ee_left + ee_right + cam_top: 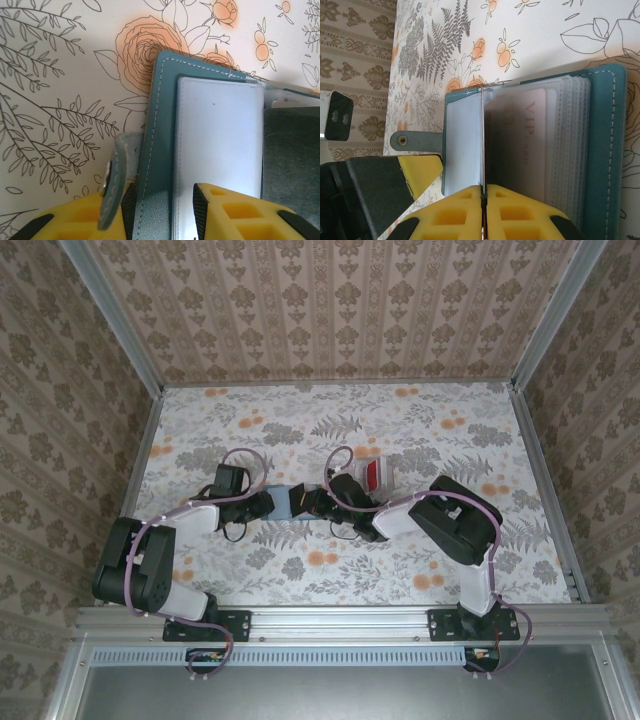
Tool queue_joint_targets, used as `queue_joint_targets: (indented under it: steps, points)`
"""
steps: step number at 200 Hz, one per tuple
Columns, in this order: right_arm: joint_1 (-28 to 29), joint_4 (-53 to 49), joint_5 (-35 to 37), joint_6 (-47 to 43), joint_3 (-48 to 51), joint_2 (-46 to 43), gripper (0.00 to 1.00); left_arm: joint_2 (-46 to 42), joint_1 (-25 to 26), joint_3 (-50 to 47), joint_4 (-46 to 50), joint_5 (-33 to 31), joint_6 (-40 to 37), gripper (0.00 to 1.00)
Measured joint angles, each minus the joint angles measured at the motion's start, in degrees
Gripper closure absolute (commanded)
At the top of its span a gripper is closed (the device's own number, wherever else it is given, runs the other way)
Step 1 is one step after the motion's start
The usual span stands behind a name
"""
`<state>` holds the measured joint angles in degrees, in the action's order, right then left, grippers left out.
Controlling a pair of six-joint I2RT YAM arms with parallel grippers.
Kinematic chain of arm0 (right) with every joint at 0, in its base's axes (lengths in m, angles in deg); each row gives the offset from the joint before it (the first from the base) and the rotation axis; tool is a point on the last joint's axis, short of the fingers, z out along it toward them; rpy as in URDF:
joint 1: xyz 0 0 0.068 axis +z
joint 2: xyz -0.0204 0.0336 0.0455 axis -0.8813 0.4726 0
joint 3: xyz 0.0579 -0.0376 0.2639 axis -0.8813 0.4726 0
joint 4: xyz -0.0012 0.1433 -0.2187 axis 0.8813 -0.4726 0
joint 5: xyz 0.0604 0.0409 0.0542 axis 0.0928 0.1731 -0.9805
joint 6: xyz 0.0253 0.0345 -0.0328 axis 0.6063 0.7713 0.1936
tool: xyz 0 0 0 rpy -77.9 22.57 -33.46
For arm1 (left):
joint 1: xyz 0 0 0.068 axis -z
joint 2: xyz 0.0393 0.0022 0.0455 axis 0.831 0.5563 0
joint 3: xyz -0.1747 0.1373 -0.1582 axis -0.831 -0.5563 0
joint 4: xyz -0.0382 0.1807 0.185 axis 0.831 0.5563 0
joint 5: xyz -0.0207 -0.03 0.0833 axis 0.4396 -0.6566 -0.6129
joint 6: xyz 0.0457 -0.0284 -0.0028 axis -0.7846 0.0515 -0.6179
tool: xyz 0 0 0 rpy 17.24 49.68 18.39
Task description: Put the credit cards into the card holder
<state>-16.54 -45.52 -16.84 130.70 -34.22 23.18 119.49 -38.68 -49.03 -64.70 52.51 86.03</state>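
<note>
A: Where is the card holder (pixel 285 502)?

B: It is in the middle of the surface (pixel 450 440), lying open like a book between the two grippers. It is teal and leather-like, with pale stitching along its rounded edge (pixel 157 150).

A: What is inside it?

B: A fan of clear plastic sleeves (pixel 570 150) with dotted seams. One of them holds a pale card lettered "VIP" (pixel 530 135). A smooth whitish panel (pixel 220 150) lies flat on the left cover.

A: What is the right gripper (pixel 483 192) doing?

B: Its jaws are closed on a thin card (pixel 482 140) that stands on edge over the spine. I see it edge-on and cannot tell its colour.

A: And the left gripper (pixel 162 200)?

B: Its jaws stand partly apart. The yellow fingers (pixel 240 220) have blocky hollows and come down over the left cover. One is by the stitched edge and the other is on the whitish panel. They pinch nothing that I can see.

A: Is anything else attached to the holder?

B: A teal strap (pixel 117 170) with a round metal snap (pixel 401 141) sticks out from the left cover, beside the left gripper's outer finger.

A: And further out?

B: A clear tray (pixel 386 465) with red contents sits just beyond the right gripper (pixel 305 502). The surface has a matte print of ferns and orange flowers.
</note>
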Motion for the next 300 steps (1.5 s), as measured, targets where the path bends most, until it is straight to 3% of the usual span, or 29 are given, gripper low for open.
queue_joint_targets:
  steps: [113,300]
  points:
    - [0.0,-1.68,-0.2,1.05,-2.99,1.95,0.89,0.0,0.0,-0.81,-1.36,0.24,0.02,0.61]
    - [0.02,-2.23,1.11,1.22,0.13,-0.85,0.9,-0.02,0.0,-1.01,-1.81,0.9,0.07,0.62]
